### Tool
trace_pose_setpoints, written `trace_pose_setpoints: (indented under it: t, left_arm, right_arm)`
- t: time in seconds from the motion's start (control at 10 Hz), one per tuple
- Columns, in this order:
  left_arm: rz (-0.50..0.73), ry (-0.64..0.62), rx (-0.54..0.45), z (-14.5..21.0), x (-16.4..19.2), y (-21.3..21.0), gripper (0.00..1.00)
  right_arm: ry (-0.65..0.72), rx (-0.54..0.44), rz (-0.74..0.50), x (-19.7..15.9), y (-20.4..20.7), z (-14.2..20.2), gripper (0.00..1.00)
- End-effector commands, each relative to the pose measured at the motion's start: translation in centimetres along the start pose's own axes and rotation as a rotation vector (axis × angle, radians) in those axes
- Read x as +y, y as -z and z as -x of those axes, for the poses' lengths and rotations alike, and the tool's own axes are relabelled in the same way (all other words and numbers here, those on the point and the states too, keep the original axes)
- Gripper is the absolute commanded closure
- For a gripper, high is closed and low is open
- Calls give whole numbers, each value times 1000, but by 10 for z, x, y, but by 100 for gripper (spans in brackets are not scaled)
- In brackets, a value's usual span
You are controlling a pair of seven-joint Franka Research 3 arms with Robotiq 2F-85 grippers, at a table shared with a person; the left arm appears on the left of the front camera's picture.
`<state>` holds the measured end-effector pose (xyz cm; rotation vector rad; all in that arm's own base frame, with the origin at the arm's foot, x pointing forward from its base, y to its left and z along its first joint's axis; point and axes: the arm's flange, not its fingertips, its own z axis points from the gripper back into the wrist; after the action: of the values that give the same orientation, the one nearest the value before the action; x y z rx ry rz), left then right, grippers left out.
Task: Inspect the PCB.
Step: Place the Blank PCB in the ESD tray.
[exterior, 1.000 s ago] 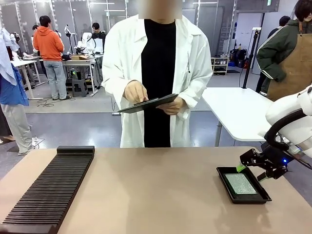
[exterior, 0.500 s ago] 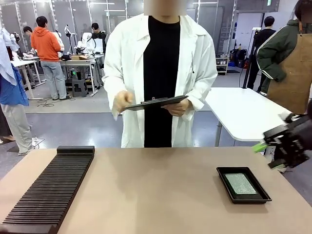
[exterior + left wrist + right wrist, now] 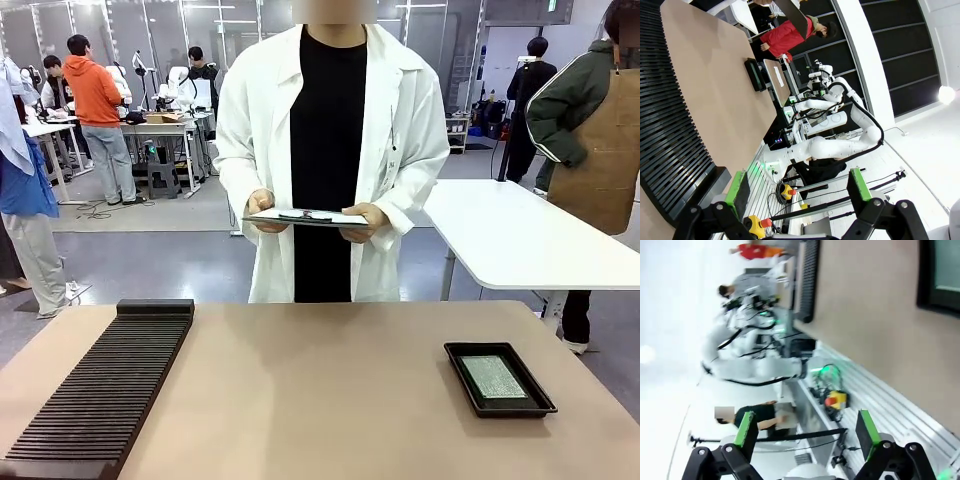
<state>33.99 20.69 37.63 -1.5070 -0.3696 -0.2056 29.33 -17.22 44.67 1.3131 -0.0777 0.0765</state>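
At the near left of the tan table (image 3: 300,400) lies a long black ribbed rack (image 3: 105,390), its far end raised into a block. In the left wrist view the left gripper (image 3: 799,192) has its 2 green-padded fingers (image 3: 858,185) spread wide apart with nothing between them; it hangs off the table's edge, the rack just beside it.

At the far side, a person in a white coat (image 3: 400,140) stands holding a clipboard (image 3: 305,217) level in front of the body. Both of the person's hands grip it: one hand (image 3: 262,206) closed on its left edge, the other hand (image 3: 368,220) closed on its right edge.

At the near right sits a shallow black tray (image 3: 500,379). The PCB (image 3: 492,376) lies flat inside it, green face up.

In the right wrist view the right gripper (image 3: 805,432) is likewise wide open and empty, off the table's edge, with the tray's corner at the upper right.
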Motion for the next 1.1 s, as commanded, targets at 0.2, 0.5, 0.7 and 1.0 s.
trace_pose_setpoints:
  t: [0.2,0.5,0.7,1.0]
  left_arm:
    - [-9,3,7,1,-3,-1,0]
    - [-9,3,7,1,-3,-1,0]
    - [-9,3,7,1,-3,-1,0]
    - [-9,3,7,1,-3,-1,0]
  right_arm:
    - [-73,-1,-252,-49,-25,27,0]
    - [-45,-3,-209,-34,-17,34,0]
    - [-45,-3,-209,-34,-17,34,0]
    - [-45,-3,-209,-34,-17,34,0]
